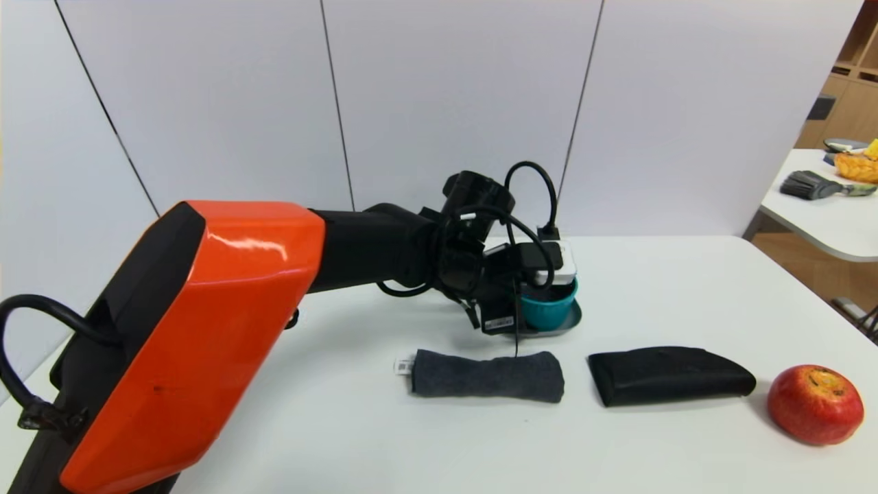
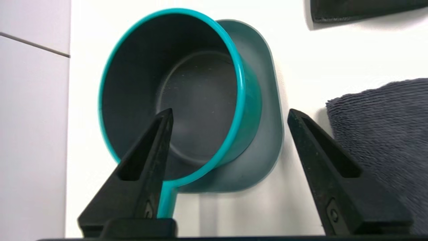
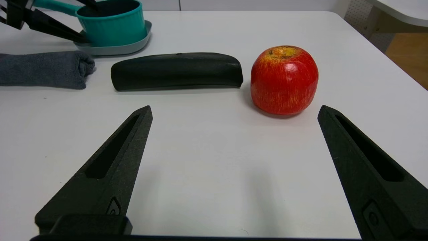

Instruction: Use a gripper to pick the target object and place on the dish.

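Note:
The teal saucepan [image 1: 549,312] stands upright on the grey dish [image 1: 575,321] at mid-table. In the left wrist view its dark inside [image 2: 187,90] fills the middle, and the dish [image 2: 264,100] shows beneath and beside it. My left gripper [image 2: 230,110] hangs open just over the pan. One finger [image 2: 147,167] is over the pan's inside by the teal handle [image 2: 165,202]; the other finger [image 2: 327,167] is out past the dish's edge. Neither finger presses on the pan. My right gripper [image 3: 234,108] is open and empty over bare table, in front of the apple [image 3: 284,80].
A rolled grey towel [image 1: 487,374], a black pouch [image 1: 669,374] and a red apple [image 1: 815,403] lie in a row nearer the front edge. The towel is close beside the left gripper's outer finger. A second table [image 1: 823,213] with clutter stands far right.

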Robot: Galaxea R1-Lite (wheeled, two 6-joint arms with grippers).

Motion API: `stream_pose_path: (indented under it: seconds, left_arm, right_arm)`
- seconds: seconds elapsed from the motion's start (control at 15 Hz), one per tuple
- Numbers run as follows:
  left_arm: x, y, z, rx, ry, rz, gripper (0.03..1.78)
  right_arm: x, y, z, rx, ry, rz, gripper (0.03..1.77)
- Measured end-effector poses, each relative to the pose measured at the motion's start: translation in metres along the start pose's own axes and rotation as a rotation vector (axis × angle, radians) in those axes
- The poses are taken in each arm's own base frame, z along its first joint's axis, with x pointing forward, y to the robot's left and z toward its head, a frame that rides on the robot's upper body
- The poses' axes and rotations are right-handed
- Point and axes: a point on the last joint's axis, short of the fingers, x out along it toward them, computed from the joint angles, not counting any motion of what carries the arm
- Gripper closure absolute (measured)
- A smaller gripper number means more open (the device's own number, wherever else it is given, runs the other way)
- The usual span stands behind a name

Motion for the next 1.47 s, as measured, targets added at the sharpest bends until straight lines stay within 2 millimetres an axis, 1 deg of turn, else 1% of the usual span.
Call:
stream_pose_path:
  seconds: [0.13,0.27,0.4,0.47,0.53,0.6,0.67,0.8,0.87,0.93,1.0,1.07,1.2,1.33,1.47]
  left_arm:
    - [-0.025,0.004,0.014,-0.003,0.004,0.015,0.44]
    - [-0.064,0.007,0.031,-0.023,0.018,0.036,0.37]
    - [-0.12,0.007,0.046,-0.056,0.056,0.063,0.31]
    - [-0.152,0.006,0.049,-0.076,0.084,0.081,0.29]
    - [-0.188,0.003,0.049,-0.105,0.127,0.104,0.27]
    - [-0.221,-0.003,0.045,-0.141,0.175,0.129,0.25]
    - [-0.251,-0.012,0.035,-0.192,0.232,0.147,0.23]
    - [-0.299,-0.039,0.001,-0.339,0.354,0.183,0.2]
    - [-0.319,-0.056,-0.015,-0.418,0.399,0.213,0.19]
    - [-0.334,-0.075,-0.029,-0.493,0.426,0.245,0.18]
    - [-0.344,-0.097,-0.04,-0.571,0.44,0.284,0.17]
    - [-0.349,-0.118,-0.049,-0.641,0.44,0.321,0.16]
    - [-0.351,-0.162,-0.065,-0.768,0.396,0.433,0.15]
    - [-0.348,-0.199,-0.077,-0.841,0.288,0.581,0.14]
    - [-0.352,-0.227,-0.077,-0.837,0.105,0.768,0.14]
  right_arm:
    - [0.0,0.0,0.0,0.0,0.0,0.0,0.09]
    - [0.0,0.0,0.0,0.0,0.0,0.0,0.09]
    - [0.0,0.0,0.0,0.0,0.0,0.0,0.09]
    - [0.0,0.0,0.0,0.0,0.0,0.0,0.09]
    - [0.0,0.0,0.0,0.0,0.0,0.0,0.09]
    - [0.0,0.0,0.0,0.0,0.0,0.0,0.09]
    - [0.0,0.0,0.0,0.0,0.0,0.0,0.09]
    - [0.0,0.0,0.0,0.0,0.0,0.0,0.09]
    - [0.0,0.0,0.0,0.0,0.0,0.0,0.09]
    - [0.0,0.0,0.0,0.0,0.0,0.0,0.09]
    - [0.0,0.0,0.0,0.0,0.0,0.0,0.09]
    - [0.0,0.0,0.0,0.0,0.0,0.0,0.09]
    - [0.0,0.0,0.0,0.0,0.0,0.0,0.09]
    - [0.0,0.0,0.0,0.0,0.0,0.0,0.09]
    - [0.0,0.0,0.0,0.0,0.0,0.0,0.09]
